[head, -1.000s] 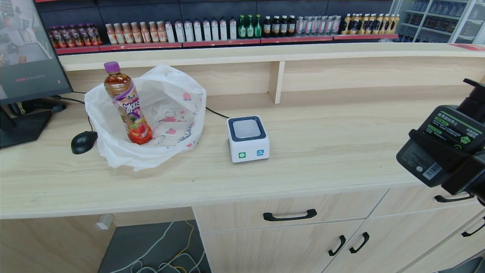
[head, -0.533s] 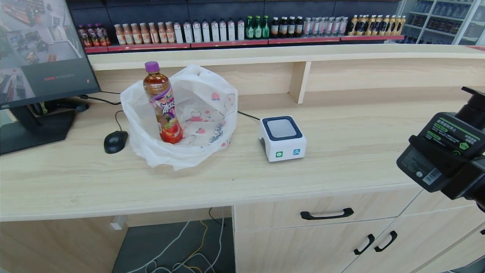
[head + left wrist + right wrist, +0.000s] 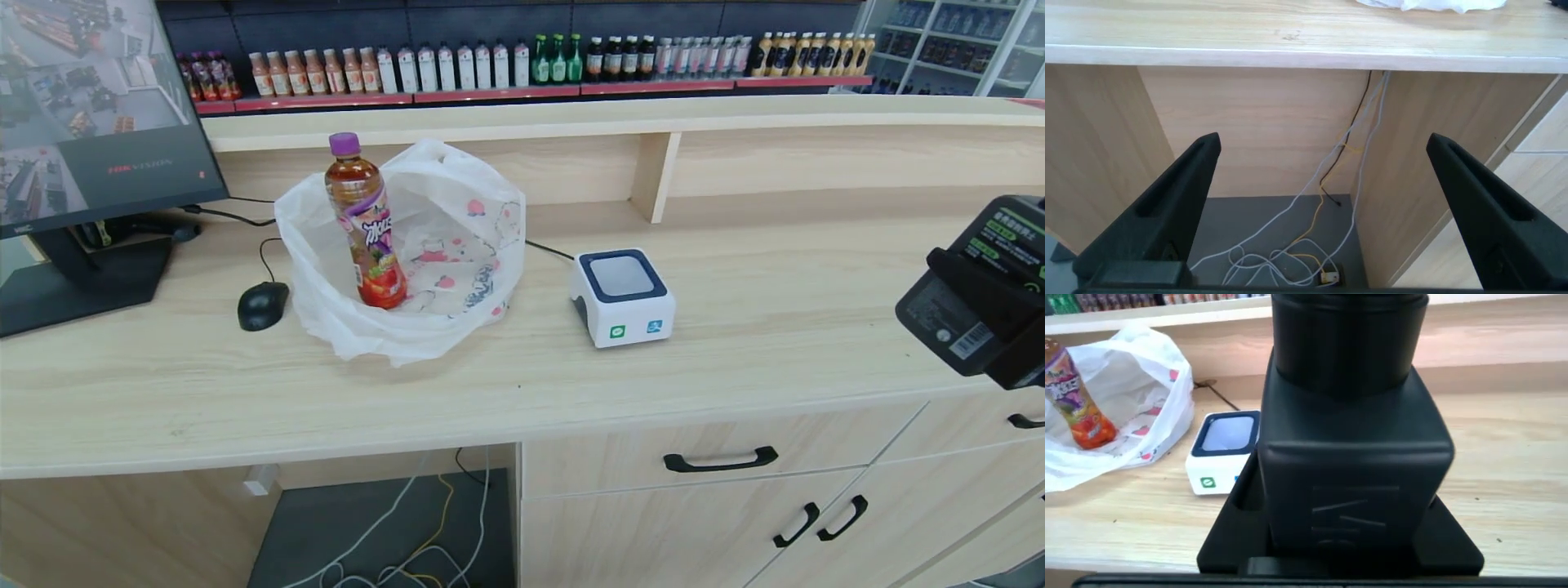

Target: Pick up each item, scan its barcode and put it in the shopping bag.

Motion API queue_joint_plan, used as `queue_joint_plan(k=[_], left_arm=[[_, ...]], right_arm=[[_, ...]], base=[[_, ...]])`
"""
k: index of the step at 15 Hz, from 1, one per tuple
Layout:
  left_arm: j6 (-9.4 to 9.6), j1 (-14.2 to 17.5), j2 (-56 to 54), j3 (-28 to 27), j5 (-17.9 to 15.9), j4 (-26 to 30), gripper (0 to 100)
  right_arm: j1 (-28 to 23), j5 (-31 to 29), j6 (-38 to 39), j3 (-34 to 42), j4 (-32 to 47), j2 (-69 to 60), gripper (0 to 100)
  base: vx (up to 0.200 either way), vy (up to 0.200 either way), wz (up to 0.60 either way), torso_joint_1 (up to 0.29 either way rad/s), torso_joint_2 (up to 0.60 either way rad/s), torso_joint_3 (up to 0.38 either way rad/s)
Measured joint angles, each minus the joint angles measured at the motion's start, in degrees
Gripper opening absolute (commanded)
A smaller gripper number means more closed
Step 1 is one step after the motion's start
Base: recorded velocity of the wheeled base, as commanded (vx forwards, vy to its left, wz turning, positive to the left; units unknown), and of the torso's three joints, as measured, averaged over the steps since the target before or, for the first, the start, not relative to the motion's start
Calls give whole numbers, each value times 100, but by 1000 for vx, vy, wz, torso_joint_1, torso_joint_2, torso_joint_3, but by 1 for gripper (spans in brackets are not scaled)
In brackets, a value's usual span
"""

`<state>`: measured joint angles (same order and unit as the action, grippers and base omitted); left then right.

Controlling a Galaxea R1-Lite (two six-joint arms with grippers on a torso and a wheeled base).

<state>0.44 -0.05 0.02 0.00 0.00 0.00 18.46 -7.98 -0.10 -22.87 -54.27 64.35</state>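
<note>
Black bottle point(image 3: 1355, 457): square-shouldered, matte, cylindrical cap; clamped between right gripper point(image 3: 1343, 543) fingers. Left gripper point(image 3: 1323, 204): wedge-shaped fingers spread wide.

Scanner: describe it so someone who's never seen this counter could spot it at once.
On the light-wood counter, look just right of the white shopping bag holding the tea bottle. The scanner is the small white cube there. Its dark-framed top window and two small front icons set it apart from the black mouse beyond the bag and the black container held aloft.
</note>
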Motion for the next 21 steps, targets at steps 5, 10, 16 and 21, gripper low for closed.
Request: queue_joint_plan(k=[5,10,16,21], left_arm=[[0,0,0,0,0,0,100],[0,-2,0,0,0,0,100],[0,-6,0,0,0,0,100],[0,-2,0,0,0,0,100]], right_arm=[[48,183,-972,-362,13,308,0],[351,233,-2010,-1434,2,1042,0],[795,241,-2582,-2365,-110,2013,0],[836,545,-3441,-2875,-1440,3044,0]], base=[[0,0,0,0,0,0],[0,0,0,0,0,0],[0,0,0,0,0,0],[0,0,0,0,0,0]])
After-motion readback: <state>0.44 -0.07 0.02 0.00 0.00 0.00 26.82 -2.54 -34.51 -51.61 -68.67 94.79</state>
